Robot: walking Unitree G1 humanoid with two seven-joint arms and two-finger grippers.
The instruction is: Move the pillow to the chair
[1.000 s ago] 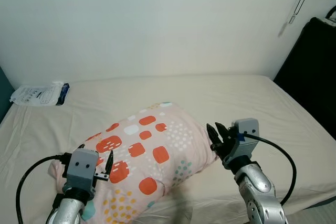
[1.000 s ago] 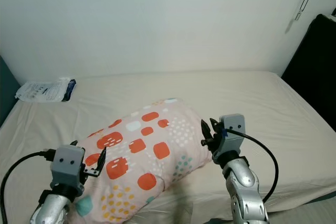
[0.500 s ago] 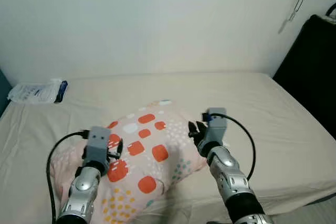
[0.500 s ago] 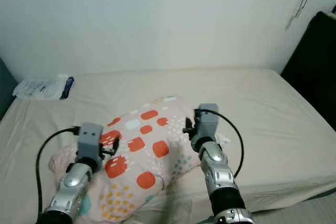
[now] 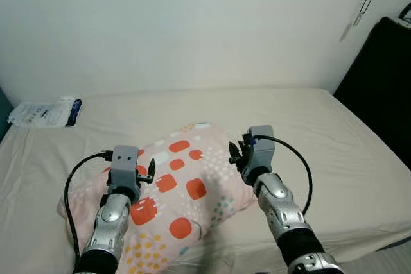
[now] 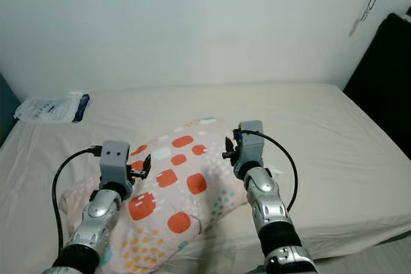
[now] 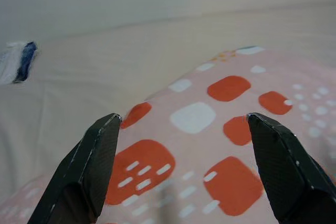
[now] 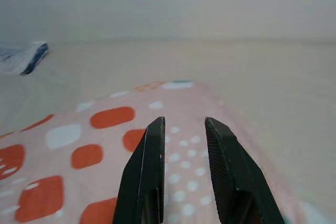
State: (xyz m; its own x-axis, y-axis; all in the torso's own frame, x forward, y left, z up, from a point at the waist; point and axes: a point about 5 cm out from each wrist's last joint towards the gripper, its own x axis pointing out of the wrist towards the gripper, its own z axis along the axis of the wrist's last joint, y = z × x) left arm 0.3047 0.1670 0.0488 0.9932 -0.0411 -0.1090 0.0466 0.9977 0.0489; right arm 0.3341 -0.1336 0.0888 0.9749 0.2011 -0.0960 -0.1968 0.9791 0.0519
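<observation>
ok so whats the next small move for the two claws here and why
Probably lower both onto the pillow and close. The left claw hangs wide open above its patterned top, the right claw is nearly shut above the right end, and neither grips fabric yet, so the pillow lies loose on the bed.

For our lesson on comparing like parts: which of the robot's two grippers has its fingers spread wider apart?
The left gripper: its fingers stand wide over the pillow, while the right gripper's leave a narrow gap.
</observation>
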